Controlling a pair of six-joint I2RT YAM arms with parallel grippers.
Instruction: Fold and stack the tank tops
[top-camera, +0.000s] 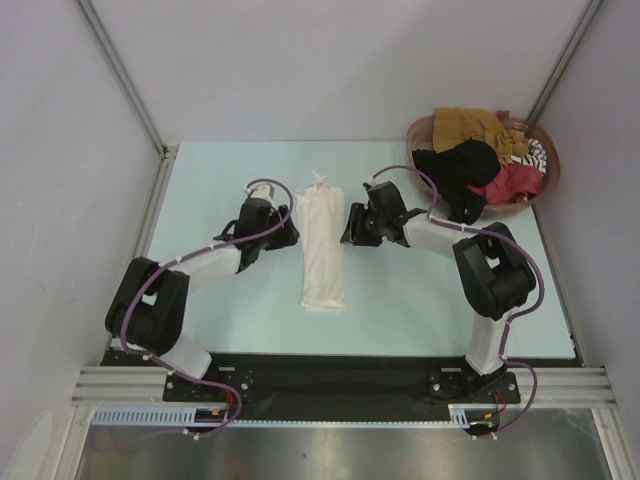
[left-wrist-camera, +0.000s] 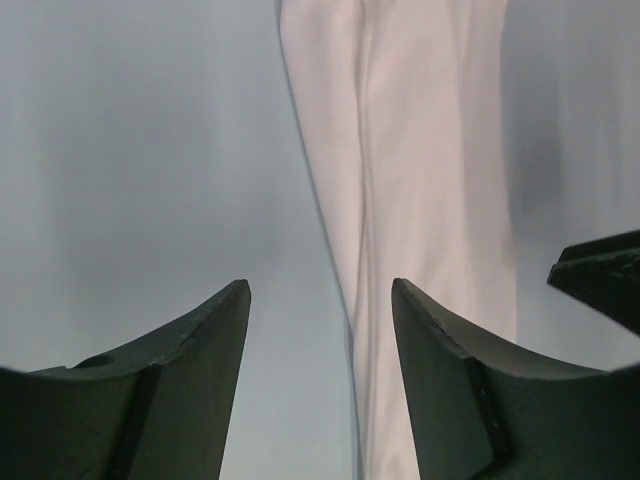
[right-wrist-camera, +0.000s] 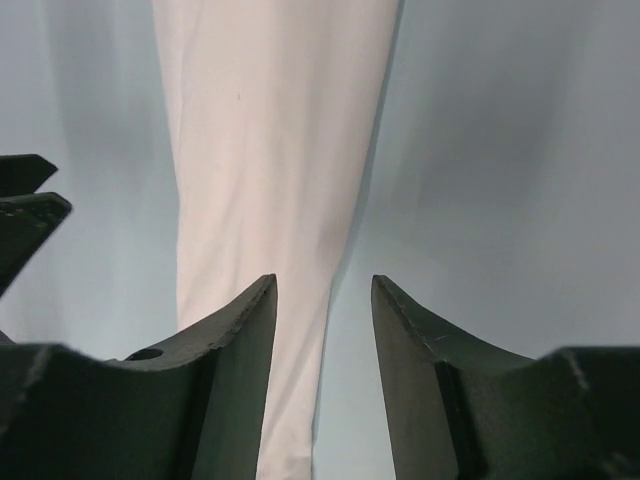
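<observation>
The job is at an early stage, as far as these views show. One garment, the white tank top (top-camera: 322, 250), lies out on the worktop (top-camera: 220, 320), folded lengthwise into a long narrow strip with its straps at the far end. It looks to need at least one more fold across its length before it can start a stack. No stack is to be seen anywhere. The other tank tops sit in a heap in the round basket (top-camera: 418, 130) at the far right corner: a mustard-brown one (top-camera: 465, 125), a black one (top-camera: 460, 165) that hangs over the near rim, a red one (top-camera: 515, 182) and a striped one (top-camera: 535, 152). All of these are unfolded, so most of the work is ahead.

The white strip lies between the two arms, about midway across the worktop. The left gripper (top-camera: 285, 228) is just beside its left edge, near the far half, and the right gripper (top-camera: 352, 225) is just beside its right edge, opposite. Both have their fingers spread and hold nothing. In the left wrist view the cloth's edge runs into the gap between the fingers, close to the inner finger. In the right wrist view the cloth fills part of the gap. Whether any fingertip touches the cloth I cannot tell.
</observation>
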